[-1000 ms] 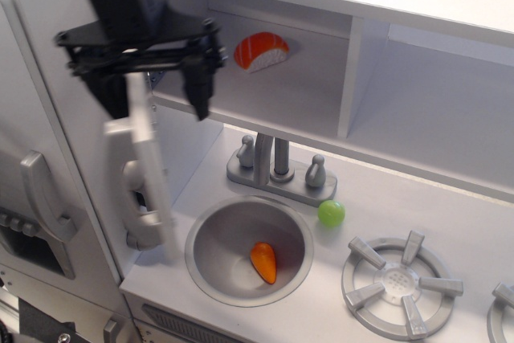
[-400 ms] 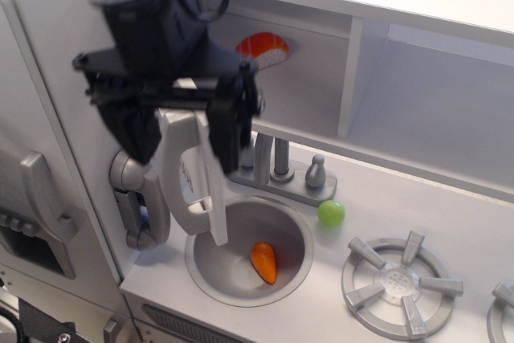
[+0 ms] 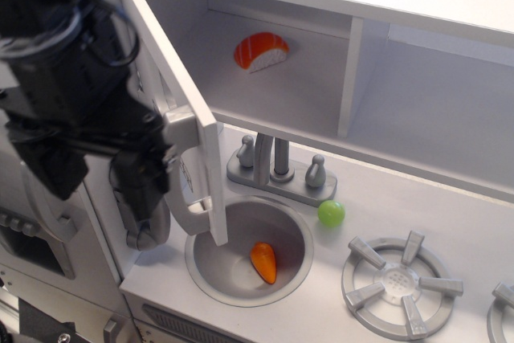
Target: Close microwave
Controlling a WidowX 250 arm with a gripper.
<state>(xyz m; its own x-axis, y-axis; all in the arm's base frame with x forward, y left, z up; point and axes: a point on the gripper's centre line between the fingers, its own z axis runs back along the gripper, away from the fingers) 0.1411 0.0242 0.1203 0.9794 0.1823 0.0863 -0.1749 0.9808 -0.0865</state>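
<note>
The microwave is the white box compartment (image 3: 281, 78) at the top left, with a salmon sushi piece (image 3: 261, 51) inside. Its white door (image 3: 169, 78) stands partly open, swung out over the counter. The door's grey handle (image 3: 191, 174) hangs above the sink's left rim. My black gripper (image 3: 100, 186) is to the left of the door, on its outer side and close to the camera. Its fingers (image 3: 143, 190) are spread apart with nothing between them, and the right finger is next to the handle.
A round grey sink (image 3: 210, 240) holds an orange toy carrot (image 3: 263, 261). A grey faucet (image 3: 278, 163) stands behind it, with a green ball (image 3: 331, 213) and a stove burner (image 3: 401, 282) to the right. A grey toy phone (image 3: 146, 229) and a door handle (image 3: 44, 198) are at the left.
The microwave door has swung right, from edge-on to partly closed. My gripper has moved down, left and toward the camera, from astride the door to beside it.
</note>
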